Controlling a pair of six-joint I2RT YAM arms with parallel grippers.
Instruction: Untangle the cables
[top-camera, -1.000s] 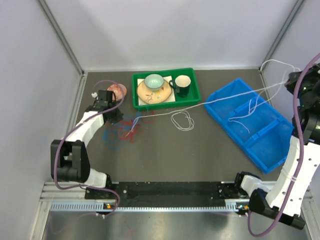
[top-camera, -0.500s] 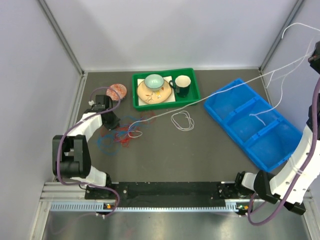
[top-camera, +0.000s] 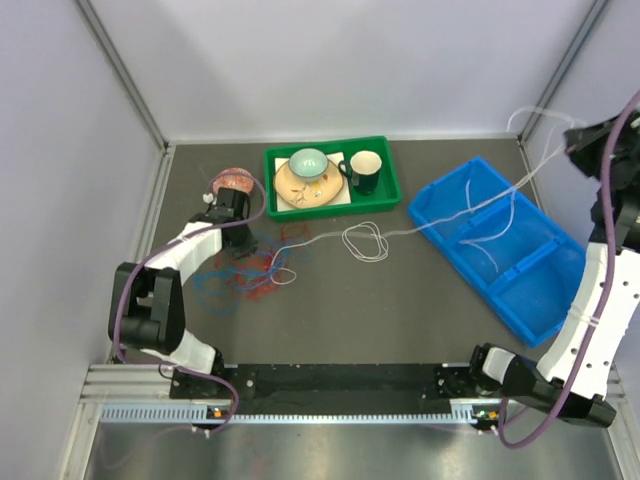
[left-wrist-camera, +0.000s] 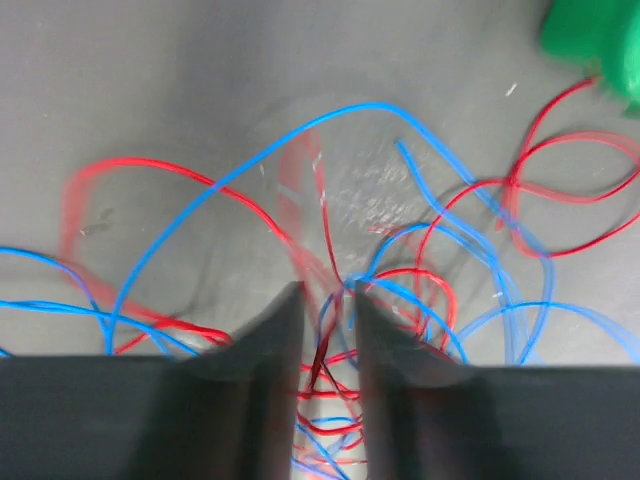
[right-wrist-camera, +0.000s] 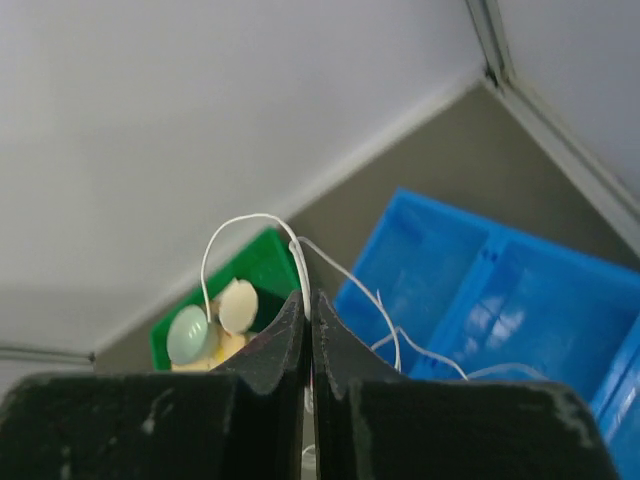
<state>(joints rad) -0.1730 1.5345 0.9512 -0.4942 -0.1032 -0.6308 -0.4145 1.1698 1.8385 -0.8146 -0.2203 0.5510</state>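
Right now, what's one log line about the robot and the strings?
right gripper: shut on white cable, high near blue bin | left gripper: slightly open over tangled red cable and blue cable

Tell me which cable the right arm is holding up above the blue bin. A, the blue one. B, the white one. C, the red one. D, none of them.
B: the right arm's jaws are shut on the white cable, which runs from them down across the blue bin, while the red cable and blue cable lie tangled on the table by the left arm.
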